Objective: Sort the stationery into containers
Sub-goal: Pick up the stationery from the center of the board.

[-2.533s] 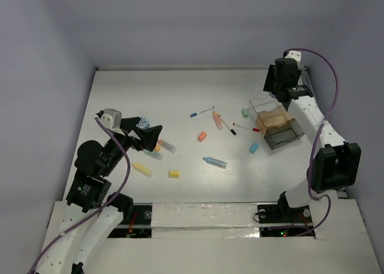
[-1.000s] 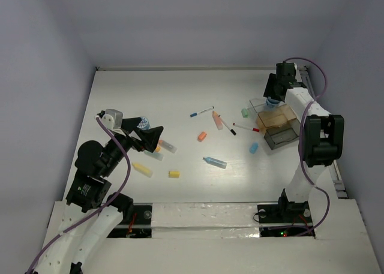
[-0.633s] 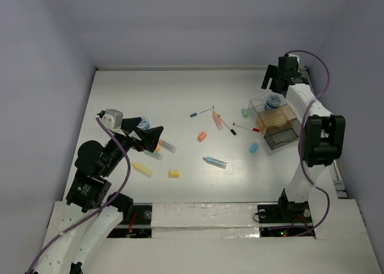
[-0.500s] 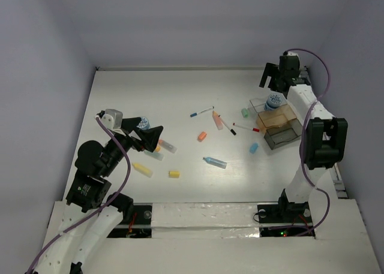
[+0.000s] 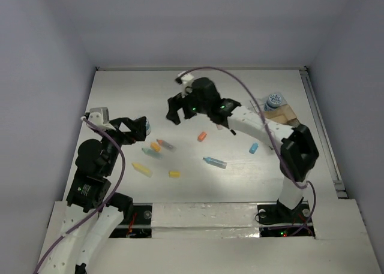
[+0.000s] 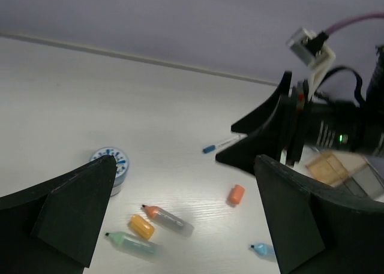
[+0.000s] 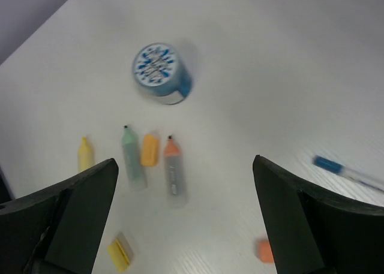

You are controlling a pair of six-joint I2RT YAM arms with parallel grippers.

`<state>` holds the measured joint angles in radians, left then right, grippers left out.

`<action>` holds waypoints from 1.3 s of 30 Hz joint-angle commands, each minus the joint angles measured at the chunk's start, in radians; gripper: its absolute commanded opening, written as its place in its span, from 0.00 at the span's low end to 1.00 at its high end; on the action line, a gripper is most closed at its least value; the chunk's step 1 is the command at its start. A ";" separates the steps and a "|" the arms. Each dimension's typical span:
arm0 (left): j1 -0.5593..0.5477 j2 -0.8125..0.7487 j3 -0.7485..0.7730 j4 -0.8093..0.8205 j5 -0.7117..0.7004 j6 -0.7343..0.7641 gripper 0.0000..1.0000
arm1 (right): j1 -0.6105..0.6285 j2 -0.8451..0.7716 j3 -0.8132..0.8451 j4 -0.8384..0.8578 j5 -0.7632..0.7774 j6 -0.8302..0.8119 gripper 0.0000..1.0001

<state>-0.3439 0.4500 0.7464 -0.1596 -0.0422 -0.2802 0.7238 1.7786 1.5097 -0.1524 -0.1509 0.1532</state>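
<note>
My right gripper [image 5: 182,111] is open and empty, hovering over the loose stationery left of centre. Below it in the right wrist view [image 7: 185,161] lie a blue-and-white roll [image 7: 161,73], a green marker [image 7: 132,157], an orange cap [image 7: 149,150], an orange-tipped marker [image 7: 174,175] and a yellow eraser [image 7: 120,251]. My left gripper [image 5: 135,126] is open and empty too, high above the table. The container [image 5: 287,113] stands far right, partly behind my right arm, with another roll [image 5: 275,100] at its far end.
An orange piece [image 5: 202,136], a blue piece [image 5: 254,148], a blue marker [image 5: 215,162] and a yellow stick [image 5: 142,169] are scattered mid-table. A blue pen [image 6: 219,145] lies under the right gripper. Walls close the table at the left, back and right.
My right gripper opened over the container, left the roll there, then swung across to the left-centre of the table. My left gripper shifted slightly left.
</note>
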 commanded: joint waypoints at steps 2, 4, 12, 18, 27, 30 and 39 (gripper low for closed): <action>0.022 -0.002 0.053 -0.044 -0.266 -0.079 0.99 | 0.147 0.154 0.161 0.011 -0.010 -0.092 1.00; 0.031 -0.004 0.070 -0.081 -0.376 -0.132 0.99 | 0.189 0.244 0.252 -0.019 0.013 -0.099 1.00; 0.031 -0.007 0.114 -0.189 -0.623 -0.274 0.99 | 0.233 0.528 0.578 -0.148 0.086 -0.121 1.00; 0.031 -0.007 0.117 -0.193 -0.636 -0.281 0.99 | 0.243 0.682 0.757 -0.204 0.126 -0.130 1.00; 0.031 -0.005 0.108 -0.173 -0.595 -0.267 0.99 | 0.252 0.778 0.866 -0.184 0.096 -0.132 1.00; 0.031 -0.007 0.105 -0.169 -0.581 -0.261 0.99 | 0.252 0.805 0.894 -0.164 0.105 -0.123 0.98; 0.031 -0.014 0.096 -0.147 -0.542 -0.237 0.99 | 0.252 0.820 0.891 -0.096 0.140 -0.100 0.58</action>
<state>-0.3183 0.4465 0.8291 -0.3542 -0.6010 -0.5323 0.9649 2.5965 2.3638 -0.3286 -0.0360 0.0410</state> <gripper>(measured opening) 0.990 0.670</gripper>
